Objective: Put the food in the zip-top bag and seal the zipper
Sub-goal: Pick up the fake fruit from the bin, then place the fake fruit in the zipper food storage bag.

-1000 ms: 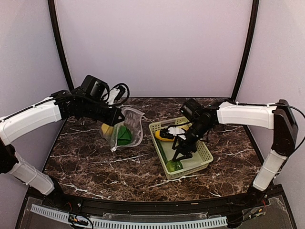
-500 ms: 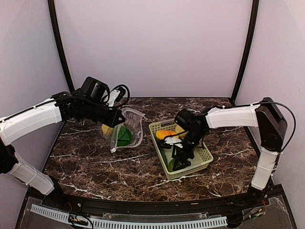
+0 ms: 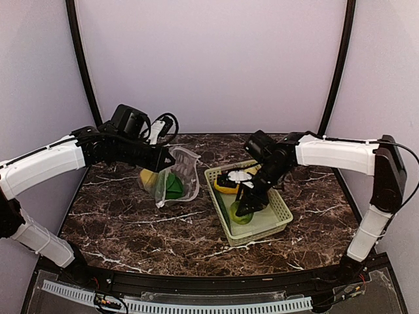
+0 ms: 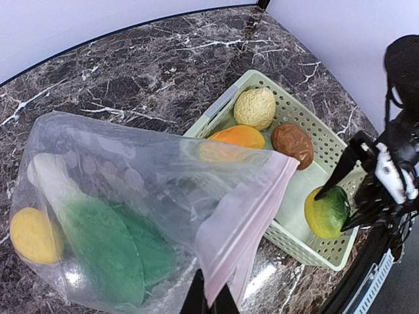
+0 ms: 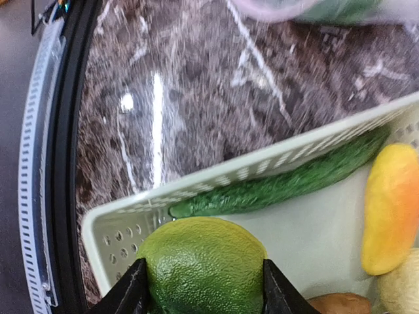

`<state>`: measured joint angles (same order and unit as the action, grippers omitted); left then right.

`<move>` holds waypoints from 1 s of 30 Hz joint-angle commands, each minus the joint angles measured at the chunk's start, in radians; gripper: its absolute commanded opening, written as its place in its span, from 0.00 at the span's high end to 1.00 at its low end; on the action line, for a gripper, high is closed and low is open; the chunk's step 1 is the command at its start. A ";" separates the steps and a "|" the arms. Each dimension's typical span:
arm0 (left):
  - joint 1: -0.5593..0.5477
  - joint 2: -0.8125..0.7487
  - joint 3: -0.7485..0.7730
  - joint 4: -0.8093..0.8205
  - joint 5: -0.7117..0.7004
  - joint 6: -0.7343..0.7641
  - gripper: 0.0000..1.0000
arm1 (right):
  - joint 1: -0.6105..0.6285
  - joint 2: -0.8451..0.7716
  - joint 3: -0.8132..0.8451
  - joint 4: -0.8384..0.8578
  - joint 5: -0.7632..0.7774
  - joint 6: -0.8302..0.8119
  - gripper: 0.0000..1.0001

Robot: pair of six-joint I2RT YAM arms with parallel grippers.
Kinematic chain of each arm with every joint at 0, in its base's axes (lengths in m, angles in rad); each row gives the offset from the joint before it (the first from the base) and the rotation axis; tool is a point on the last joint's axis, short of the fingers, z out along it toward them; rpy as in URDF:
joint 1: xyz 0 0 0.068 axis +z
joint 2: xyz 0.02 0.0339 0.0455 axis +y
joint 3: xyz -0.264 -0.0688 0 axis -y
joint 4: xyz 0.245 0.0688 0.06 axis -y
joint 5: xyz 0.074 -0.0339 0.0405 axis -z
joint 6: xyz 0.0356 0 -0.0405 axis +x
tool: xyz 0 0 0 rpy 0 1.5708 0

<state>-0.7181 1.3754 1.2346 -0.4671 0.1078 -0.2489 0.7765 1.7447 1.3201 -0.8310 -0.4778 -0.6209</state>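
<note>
My left pincer (image 4: pixel 209 297) is clamped on the bag (image 4: pixel 150 183) at its pink zipper (image 4: pixel 252 209), holding the mouth up off the counter (image 3: pixel 131 222). Through the plastic I can see the lemon (image 4: pixel 33 234) and bok choy (image 4: pixel 111 245) inside. My right pincer (image 5: pixel 203 288) is down in the basket (image 3: pixel 262 237), fingers (image 5: pixel 134 288) pressed against both sides of the lime (image 5: pixel 200 258) at the near end. The orange piece (image 4: pixel 239 137), potato (image 4: pixel 292 144) and beige ball (image 4: pixel 255 108) lie at the far end.
</note>
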 commanded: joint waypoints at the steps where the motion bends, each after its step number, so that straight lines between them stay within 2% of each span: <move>1: -0.003 -0.010 -0.010 0.076 0.029 -0.076 0.99 | -0.002 -0.130 0.102 0.037 -0.100 0.041 0.56; 7: -0.003 0.008 0.017 0.139 0.051 -0.152 0.99 | 0.015 -0.137 0.243 0.126 -0.233 0.141 0.56; 13: -0.002 0.001 0.040 0.178 0.109 -0.245 0.99 | 0.040 -0.050 0.352 0.239 -0.243 0.241 0.56; 17: -0.003 -0.029 0.039 0.207 0.135 -0.306 0.99 | 0.067 0.002 0.393 0.306 -0.204 0.275 0.56; 19: -0.003 -0.046 0.039 0.228 0.148 -0.325 0.99 | 0.090 0.028 0.396 0.344 -0.114 0.280 0.56; 20: -0.003 -0.052 0.039 0.233 0.155 -0.330 0.99 | 0.102 0.035 0.390 0.391 -0.022 0.291 0.55; 22: -0.003 -0.067 0.039 0.243 0.165 -0.339 0.99 | 0.109 0.049 0.377 0.463 0.075 0.326 0.48; 25: -0.003 -0.084 0.039 0.242 0.156 -0.338 0.99 | 0.112 0.075 0.393 0.503 0.203 0.358 0.26; 28: -0.003 -0.096 0.034 0.230 0.128 -0.323 0.99 | 0.111 0.043 0.408 0.462 0.190 0.349 0.16; 30: -0.002 -0.102 0.027 0.218 0.109 -0.307 0.99 | 0.110 -0.011 0.370 0.457 0.126 0.343 0.13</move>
<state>-0.7181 1.3159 1.2434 -0.2634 0.2401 -0.5682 0.8879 1.8141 1.6970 -0.4137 -0.3603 -0.2897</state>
